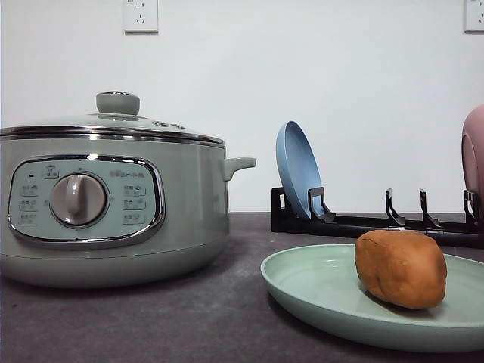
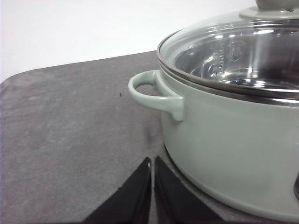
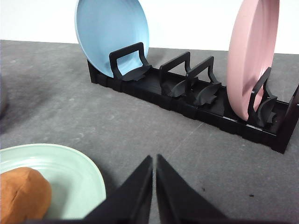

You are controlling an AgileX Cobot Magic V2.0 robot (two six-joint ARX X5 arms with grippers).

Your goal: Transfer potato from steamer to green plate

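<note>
Potato (image 1: pixel 401 268) sits on green plate (image 1: pixel 318 291), right of lidded steamer (image 1: pixel 113 204). Transfer looks done. Left end effector (image 2: pixel 152 186) and right end effector (image 3: pixel 154 186) both pressed together, empty; best retreat without nudging plate.

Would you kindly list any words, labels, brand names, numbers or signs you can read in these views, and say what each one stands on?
No text can be read with certainty.
Steamer control panel: small icons and labels around the dial, too small and blurred to read.
Inside the steamer, through the glass lid: faint scale marks and an emblem on the inner wall, unreadable.
Potato, green plate: no markings visible.
</note>
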